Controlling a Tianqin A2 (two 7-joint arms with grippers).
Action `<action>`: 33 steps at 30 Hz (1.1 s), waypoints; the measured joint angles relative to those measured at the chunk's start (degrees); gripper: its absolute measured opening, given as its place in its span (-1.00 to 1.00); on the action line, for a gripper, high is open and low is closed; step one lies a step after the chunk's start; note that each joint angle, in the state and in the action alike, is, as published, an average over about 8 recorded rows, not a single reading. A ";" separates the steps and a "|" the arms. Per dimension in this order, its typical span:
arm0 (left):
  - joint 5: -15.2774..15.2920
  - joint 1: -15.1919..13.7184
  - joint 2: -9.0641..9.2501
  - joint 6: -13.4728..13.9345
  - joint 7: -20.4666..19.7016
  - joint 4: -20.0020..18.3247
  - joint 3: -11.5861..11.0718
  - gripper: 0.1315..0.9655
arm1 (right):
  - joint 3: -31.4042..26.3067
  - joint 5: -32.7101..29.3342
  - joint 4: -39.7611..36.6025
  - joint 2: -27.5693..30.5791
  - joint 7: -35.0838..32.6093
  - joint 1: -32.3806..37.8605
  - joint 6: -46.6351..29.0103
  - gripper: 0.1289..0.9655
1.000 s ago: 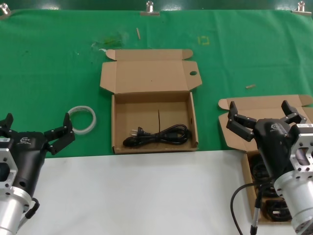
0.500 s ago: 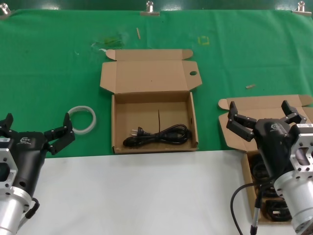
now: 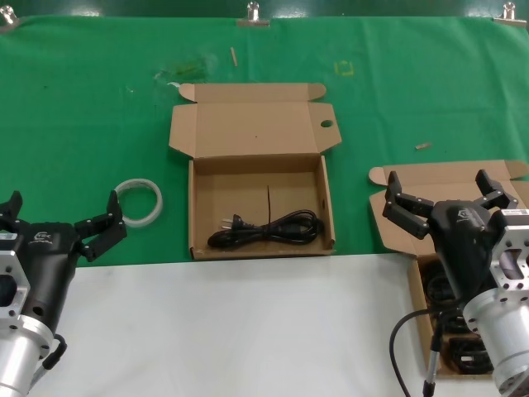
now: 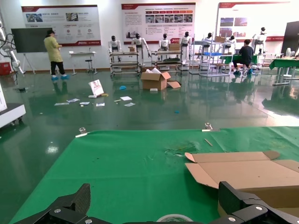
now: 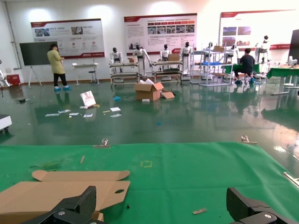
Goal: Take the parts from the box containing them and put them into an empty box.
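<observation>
Nothing has budged between the earlier head shots and this one, both arms and every cord sit exactly where they were.

Left gripper [image 3: 59,223] hangs at the lower left of the head view with its fingers spread wide and nothing in them, over the seam where the green mat [image 3: 83,124] meets the white table edge [image 3: 231,331]. A white plastic ring [image 3: 138,201] lies just beside it on the mat, up and to the right.

Right gripper [image 3: 442,198] is at the right edge of the frame, also released and empty, parked over the plain-lid box [image 3: 450,178] whose lower part pokes out under the arm. You can see coiled black cords [image 3: 450,318] down in there, partly hidden by the wrist.

Centre of the frame has the box with the hole [image 3: 261,169], lid folded back toward the top of the picture, the round hole in its right flap. One bundled cord [image 3: 264,229] already lies along its near wall, touching or nearly touching the front edge, so the back half of that box is bare cardboard.

Between the two boxes there's an open strip of green mat, and plenty more of it toward the top. A small wood sliver [image 3: 423,146] sits there, just beyond the right box's lid.
</observation>
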 joint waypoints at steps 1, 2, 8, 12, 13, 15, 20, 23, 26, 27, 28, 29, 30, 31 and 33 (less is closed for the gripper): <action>0.00 0.00 0.00 0.00 0.00 0.00 0.00 1.00 | 0.00 0.00 0.00 0.00 0.00 0.00 0.00 1.00; 0.00 0.00 0.00 0.00 0.00 0.00 0.00 1.00 | 0.00 0.00 0.00 0.00 0.00 0.00 0.00 1.00; 0.00 0.00 0.00 0.00 0.00 0.00 0.00 1.00 | 0.00 0.00 0.00 0.00 0.00 0.00 0.00 1.00; 0.00 0.00 0.00 0.00 0.00 0.00 0.00 1.00 | 0.00 0.00 0.00 0.00 0.00 0.00 0.00 1.00; 0.00 0.00 0.00 0.00 0.00 0.00 0.00 1.00 | 0.00 0.00 0.00 0.00 0.00 0.00 0.00 1.00; 0.00 0.00 0.00 0.00 0.00 0.00 0.00 1.00 | 0.00 0.00 0.00 0.00 0.00 0.00 0.00 1.00; 0.00 0.00 0.00 0.00 0.00 0.00 0.00 1.00 | 0.00 0.00 0.00 0.00 0.00 0.00 0.00 1.00; 0.00 0.00 0.00 0.00 0.00 0.00 0.00 1.00 | 0.00 0.00 0.00 0.00 0.00 0.00 0.00 1.00; 0.00 0.00 0.00 0.00 0.00 0.00 0.00 1.00 | 0.00 0.00 0.00 0.00 0.00 0.00 0.00 1.00; 0.00 0.00 0.00 0.00 0.00 0.00 0.00 1.00 | 0.00 0.00 0.00 0.00 0.00 0.00 0.00 1.00; 0.00 0.00 0.00 0.00 0.00 0.00 0.00 1.00 | 0.00 0.00 0.00 0.00 0.00 0.00 0.00 1.00; 0.00 0.00 0.00 0.00 0.00 0.00 0.00 1.00 | 0.00 0.00 0.00 0.00 0.00 0.00 0.00 1.00; 0.00 0.00 0.00 0.00 0.00 0.00 0.00 1.00 | 0.00 0.00 0.00 0.00 0.00 0.00 0.00 1.00; 0.00 0.00 0.00 0.00 0.00 0.00 0.00 1.00 | 0.00 0.00 0.00 0.00 0.00 0.00 0.00 1.00; 0.00 0.00 0.00 0.00 0.00 0.00 0.00 1.00 | 0.00 0.00 0.00 0.00 0.00 0.00 0.00 1.00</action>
